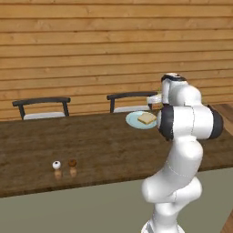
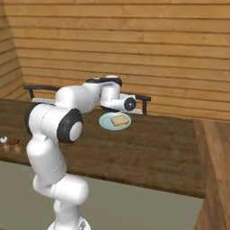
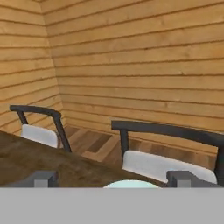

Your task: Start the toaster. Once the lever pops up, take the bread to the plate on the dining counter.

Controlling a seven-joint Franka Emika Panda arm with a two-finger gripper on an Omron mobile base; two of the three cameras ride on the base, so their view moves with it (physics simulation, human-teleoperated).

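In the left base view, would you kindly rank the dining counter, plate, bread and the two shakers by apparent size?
1. Dining counter
2. Plate
3. Bread
4. White shaker and brown shaker: these look alike, and sit nearer the camera, so I won't separate them.

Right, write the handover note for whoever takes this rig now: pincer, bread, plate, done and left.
Pincer: open, holding nothing, level and pointing over the plate's far side toward the chairs.
Bread: lying flat on the plate, free of the fingers.
Plate: on the dining counter, near its far edge; two small shakers stand well apart from it, nearer the front edge.
Done: bread delivered and released.
Left: probably just pull the arm back clear of the plate.
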